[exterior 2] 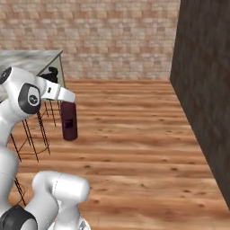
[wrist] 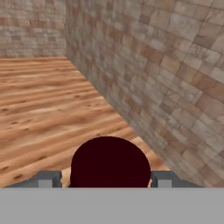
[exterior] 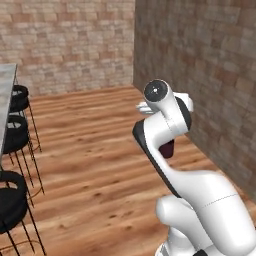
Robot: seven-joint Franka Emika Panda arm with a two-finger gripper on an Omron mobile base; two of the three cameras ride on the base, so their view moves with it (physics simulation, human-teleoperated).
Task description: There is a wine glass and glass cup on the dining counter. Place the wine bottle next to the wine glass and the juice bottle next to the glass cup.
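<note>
My gripper [wrist: 105,180] is shut on the juice bottle [wrist: 109,162], a tall dark maroon container whose round top sits between the two fingers [wrist: 43,179]. In the right base view the juice bottle [exterior 2: 68,120] hangs upright from the hand, in the air above the wooden floor. A sliver of the juice bottle [exterior: 167,148] shows behind the arm in the left base view. The dining counter [exterior 2: 27,60] lies to the left, its marble edge [exterior: 6,100] beside the stools. The wine glass, glass cup and wine bottle are out of view.
Black stools [exterior: 12,130] stand along the counter's side, and the stools [exterior 2: 51,74] sit under its end. A dark brick wall [exterior: 210,75] runs close on the right; a lighter brick wall [exterior 2: 112,40] closes the far end. Open wooden floor [exterior 2: 134,134] lies ahead.
</note>
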